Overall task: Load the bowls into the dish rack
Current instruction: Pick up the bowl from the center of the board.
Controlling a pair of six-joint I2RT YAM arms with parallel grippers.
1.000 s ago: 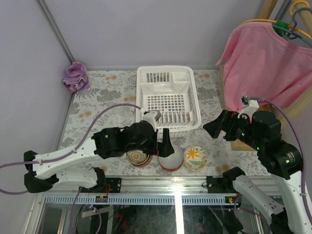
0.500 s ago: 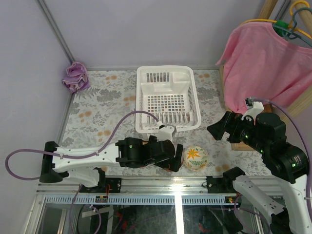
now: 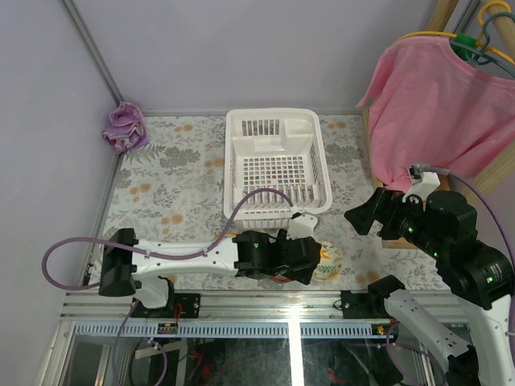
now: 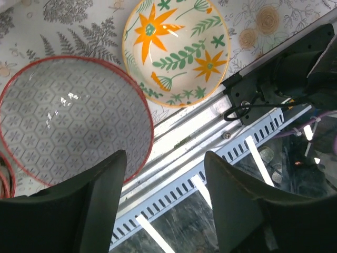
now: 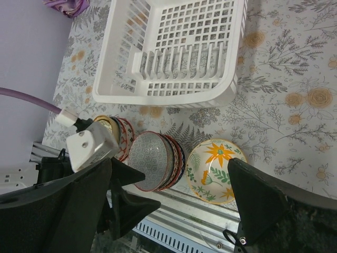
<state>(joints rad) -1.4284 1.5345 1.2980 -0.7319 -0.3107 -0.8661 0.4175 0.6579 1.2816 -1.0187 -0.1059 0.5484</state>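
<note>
Left gripper [image 4: 164,158] swinging right, now above grey-hex bowl [image 4: 68,116] rim, jaws apart; right gripper [image 5: 171,176] idling open. Picking step; next needs lowering and closing on rim.

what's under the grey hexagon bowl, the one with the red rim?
The grey bowl tops a nested stack. Of the bowls below, only the rims show on one side, red and dark blue. Their insides are covered, and how many there are cannot be told.
</note>
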